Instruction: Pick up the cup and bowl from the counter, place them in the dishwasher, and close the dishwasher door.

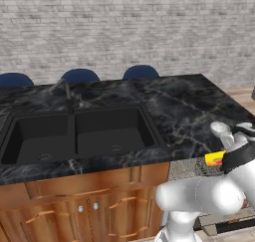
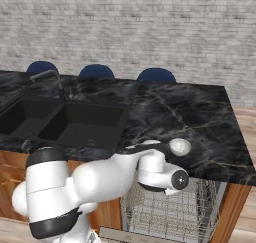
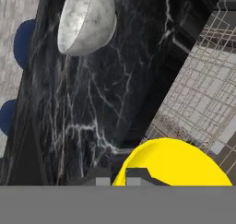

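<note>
Gripper (image 3: 119, 178): closed on yellow cup (image 3: 173, 165), beside counter (image 3: 106, 103) edge, above dishwasher (image 3: 203, 94) rack. Step: loading cup. Next: lower, release; bowl (image 3: 87, 18) remains on counter.

you are looking at a grey brick wall (image 1: 124, 27) that closes the kitchen well beyond the tool (image 3: 118, 177). in front of it stand three blue chair backs, all far past the tool: the first chair (image 1: 14, 79) lies farthest from it, the middle chair (image 1: 79, 75) comes next, and the third chair (image 1: 141, 71) is the nearest to it. a dark faucet (image 1: 67, 94) rises well off to the tool's left, arching over the basins. brown wooden cabinets (image 1: 74, 206) with small silvery knobs sit low and to the tool's left. a strip of pale wooden floor (image 1: 244, 94) shows beyond the tool, at the wall's foot.
</note>
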You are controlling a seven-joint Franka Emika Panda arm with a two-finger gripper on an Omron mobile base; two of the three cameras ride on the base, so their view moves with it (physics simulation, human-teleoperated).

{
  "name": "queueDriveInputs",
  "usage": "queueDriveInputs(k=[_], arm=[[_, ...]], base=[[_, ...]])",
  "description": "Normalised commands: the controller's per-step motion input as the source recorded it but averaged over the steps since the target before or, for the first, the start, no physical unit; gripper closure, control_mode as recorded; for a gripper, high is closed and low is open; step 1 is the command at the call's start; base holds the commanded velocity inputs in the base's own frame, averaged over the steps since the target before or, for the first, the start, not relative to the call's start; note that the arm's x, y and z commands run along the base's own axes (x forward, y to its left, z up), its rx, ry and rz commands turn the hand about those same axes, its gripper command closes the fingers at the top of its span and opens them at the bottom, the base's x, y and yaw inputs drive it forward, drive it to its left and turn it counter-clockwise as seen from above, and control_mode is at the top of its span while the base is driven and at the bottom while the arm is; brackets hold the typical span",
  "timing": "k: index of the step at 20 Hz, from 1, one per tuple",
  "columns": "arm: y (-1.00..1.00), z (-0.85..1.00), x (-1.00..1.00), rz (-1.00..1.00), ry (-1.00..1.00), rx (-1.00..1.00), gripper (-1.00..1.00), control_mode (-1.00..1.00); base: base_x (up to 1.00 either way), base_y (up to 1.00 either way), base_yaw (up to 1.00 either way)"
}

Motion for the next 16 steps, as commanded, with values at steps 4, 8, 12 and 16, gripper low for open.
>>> queueDriveInputs(k=[4,8,12,16], arm=[[-0.23,-0.49,0.00,0.00,0.00,0.07,1.00,-1.00],[-0.26,-0.41,0.00,0.00,0.00,0.04,1.00,-1.00],[-0.27,-0.40,0.00,0.00,0.00,0.01,1.00,-1.00],[-0.24,-0.43,0.00,0.00,0.00,0.00,1.00,-1.00]], base=[[0.00,0.00,0.00],[0.00,0.00,0.00],[0.00,0.00,0.00],[0.00,0.00,0.00]])
